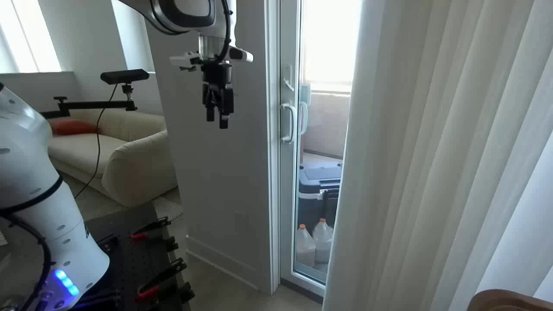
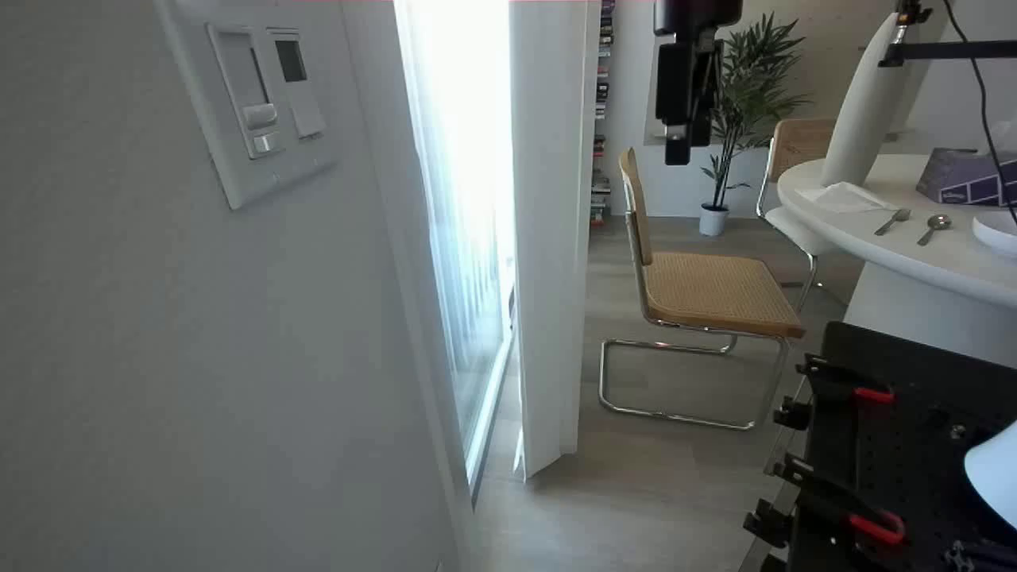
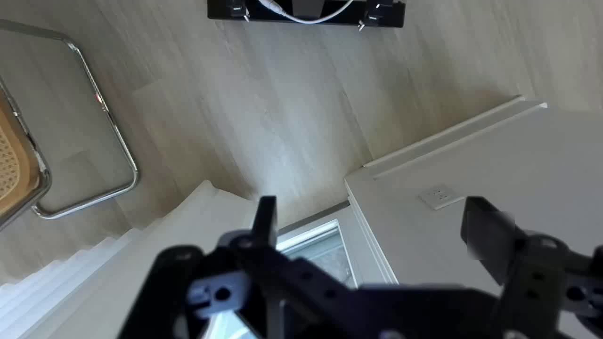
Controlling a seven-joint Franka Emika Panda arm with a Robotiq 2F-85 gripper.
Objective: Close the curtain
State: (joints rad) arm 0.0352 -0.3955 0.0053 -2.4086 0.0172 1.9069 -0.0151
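Note:
The sheer white curtain [image 1: 436, 151] hangs in vertical pleats over the right side of an exterior view. Its near edge leaves part of the glass door [image 1: 288, 203] uncovered. In an exterior view the curtain [image 2: 548, 238] shows edge-on beside the bright door. In the wrist view the curtain [image 3: 146, 259] is at lower left, partly hidden by a finger. My gripper [image 1: 217, 121] points down, in front of the wall and apart from the curtain. It also hangs at the top of an exterior view [image 2: 688, 147]. In the wrist view its fingers [image 3: 370, 207] are wide apart with nothing between them.
A grey wall [image 1: 224, 181] stands behind the gripper and meets the door, which has a white handle [image 1: 291, 123]. A cane chair [image 2: 715, 290] and a white table [image 2: 826, 191] are near the curtain. A black base board [image 1: 125, 255] with clamps bears the arm.

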